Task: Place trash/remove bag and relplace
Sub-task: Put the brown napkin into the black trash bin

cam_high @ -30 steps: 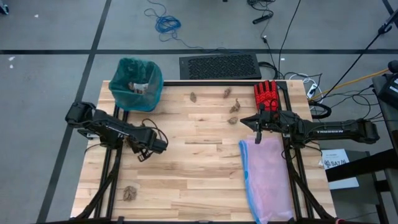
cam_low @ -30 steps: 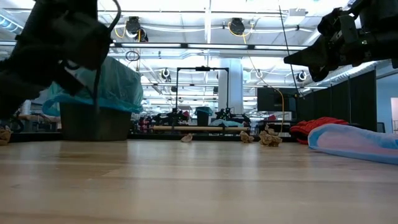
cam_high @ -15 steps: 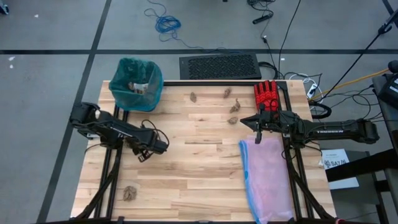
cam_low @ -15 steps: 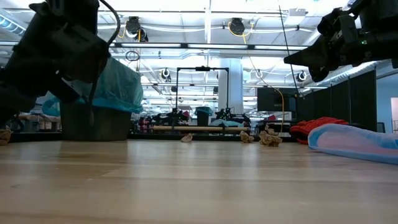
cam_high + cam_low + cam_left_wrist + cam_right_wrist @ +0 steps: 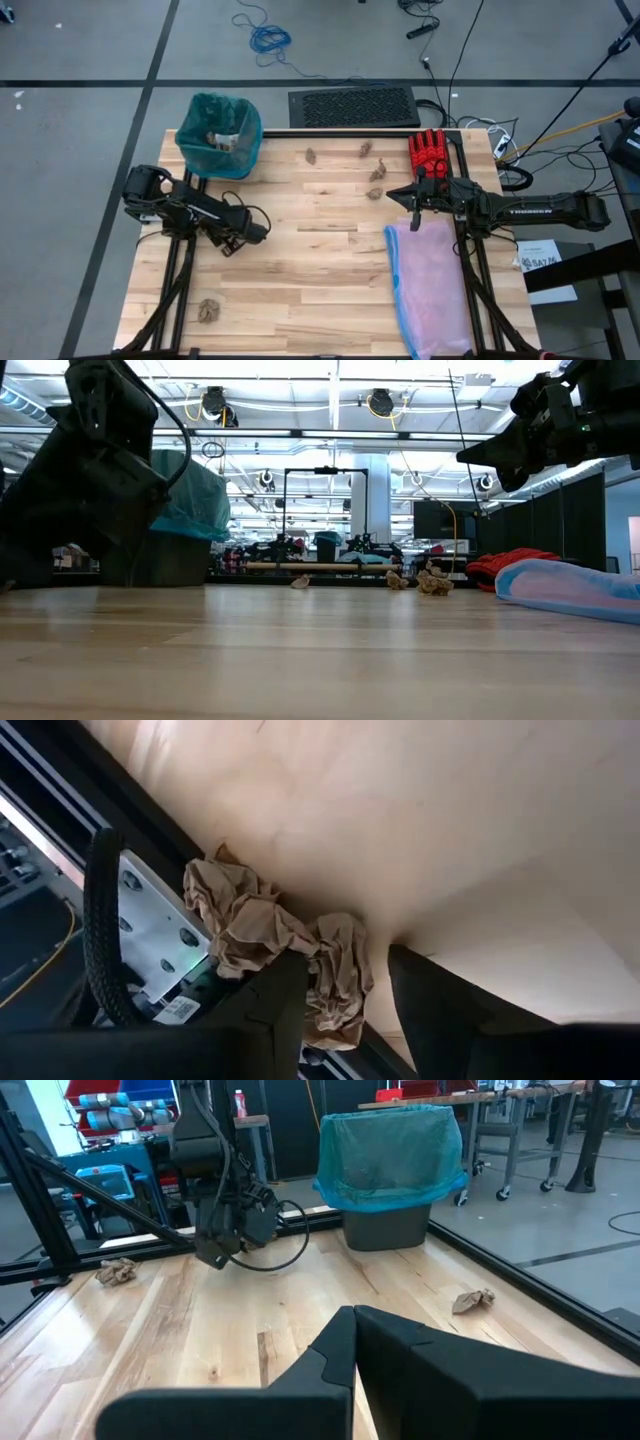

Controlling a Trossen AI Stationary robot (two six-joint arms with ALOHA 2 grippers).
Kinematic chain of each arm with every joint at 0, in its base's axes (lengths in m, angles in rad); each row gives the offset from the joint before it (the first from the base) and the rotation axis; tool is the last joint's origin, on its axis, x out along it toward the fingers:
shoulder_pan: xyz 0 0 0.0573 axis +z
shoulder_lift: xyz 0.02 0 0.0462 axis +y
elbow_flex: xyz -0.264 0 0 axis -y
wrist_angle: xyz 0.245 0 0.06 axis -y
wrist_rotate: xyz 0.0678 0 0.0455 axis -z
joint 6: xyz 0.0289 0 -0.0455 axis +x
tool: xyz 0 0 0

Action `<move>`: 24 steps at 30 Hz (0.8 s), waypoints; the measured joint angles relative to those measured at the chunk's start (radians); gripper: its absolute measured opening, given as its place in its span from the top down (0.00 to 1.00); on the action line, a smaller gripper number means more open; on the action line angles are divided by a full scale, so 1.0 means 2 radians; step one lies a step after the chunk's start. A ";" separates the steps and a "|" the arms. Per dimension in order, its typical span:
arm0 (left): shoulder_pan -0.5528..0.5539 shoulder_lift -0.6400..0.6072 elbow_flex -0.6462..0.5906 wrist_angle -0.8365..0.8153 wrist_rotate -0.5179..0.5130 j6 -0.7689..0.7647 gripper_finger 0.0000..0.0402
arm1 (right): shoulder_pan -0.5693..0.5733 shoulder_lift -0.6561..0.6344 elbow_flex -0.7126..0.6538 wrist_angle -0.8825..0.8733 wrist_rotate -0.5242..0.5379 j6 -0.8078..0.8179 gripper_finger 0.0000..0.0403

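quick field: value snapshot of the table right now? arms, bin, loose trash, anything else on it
left gripper: low at the table's left edge, open, fingers either side of a brown wad
right gripper: idle, shut, above the pink bag
bin: far-left corner, lined with teal bag, some trash inside
loose wads: four mid-far table, one near-left
other: red glove at far right
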 joint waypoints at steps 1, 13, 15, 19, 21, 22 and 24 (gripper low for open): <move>0.000 0.000 0.000 0.001 0.000 0.003 0.66 | 0.000 0.000 0.000 0.000 0.000 0.000 1.00; -0.022 0.002 0.088 0.048 -0.034 0.064 0.99 | 0.000 0.000 0.000 0.002 0.000 0.000 1.00; -0.027 0.002 0.122 0.058 -0.042 0.073 0.99 | 0.000 0.000 0.000 0.002 0.000 0.000 1.00; -0.034 0.002 0.217 0.043 -0.074 0.112 0.99 | 0.000 0.000 0.000 0.002 0.000 0.000 1.00; -0.036 0.002 0.275 0.020 -0.111 0.125 1.00 | 0.000 0.000 0.000 0.002 0.000 0.000 1.00; -0.036 0.001 0.306 0.001 -0.136 0.131 1.00 | 0.000 0.000 0.000 0.001 0.000 0.000 1.00; -0.033 -0.001 0.371 -0.048 -0.189 0.136 1.00 | 0.000 0.000 0.000 0.000 0.000 0.000 1.00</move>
